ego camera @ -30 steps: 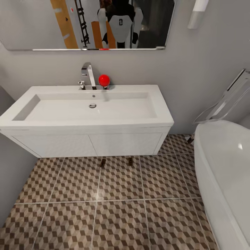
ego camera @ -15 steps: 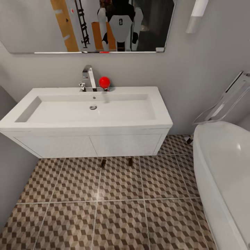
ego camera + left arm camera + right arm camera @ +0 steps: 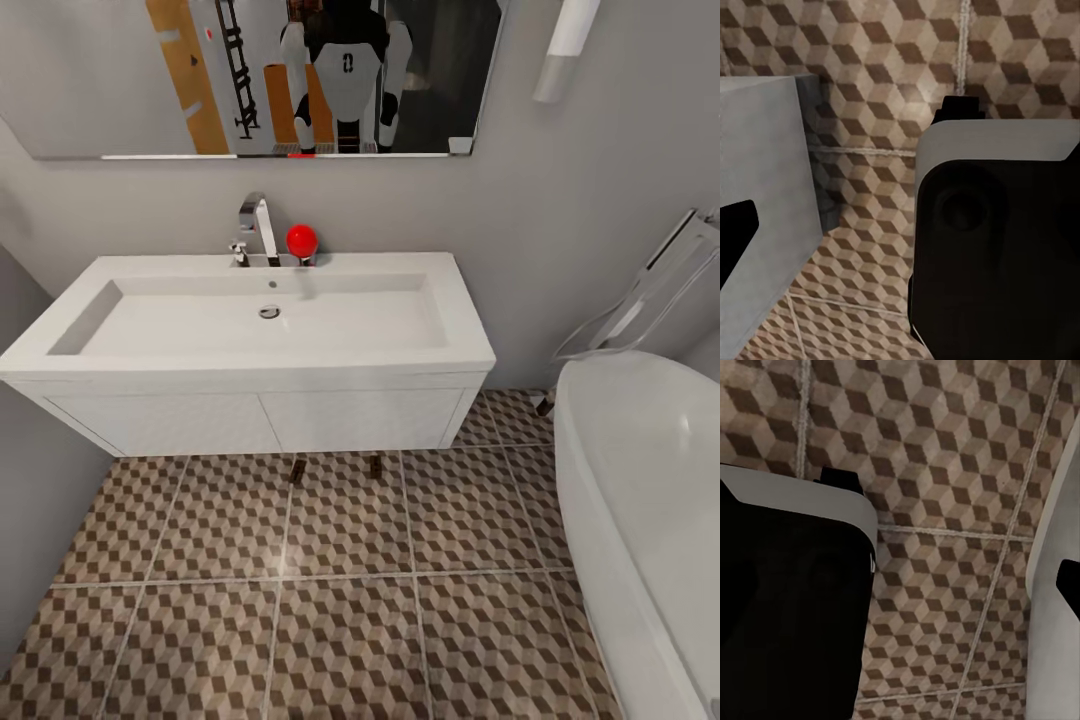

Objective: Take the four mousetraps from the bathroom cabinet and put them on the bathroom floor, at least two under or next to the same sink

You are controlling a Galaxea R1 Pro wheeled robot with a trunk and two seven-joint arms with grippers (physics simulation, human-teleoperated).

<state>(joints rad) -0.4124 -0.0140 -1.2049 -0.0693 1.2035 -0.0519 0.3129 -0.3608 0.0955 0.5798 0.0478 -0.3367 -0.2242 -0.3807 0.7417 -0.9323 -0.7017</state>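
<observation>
Sink [image 3: 250, 330] slightly lower in head view than before, two mousetraps [image 3: 296, 467] beneath, finger state unclear.

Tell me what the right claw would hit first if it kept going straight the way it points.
Probably the brown, tan and cream cube-patterned tiled floor; nothing seems to lie between in the right wrist view, though depth is unclear.

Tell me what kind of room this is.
A bathroom, almost certainly: a white trough sink with a chrome tap under a wall mirror, a white bathtub beside it, and cube-patterned floor tiles.
</observation>
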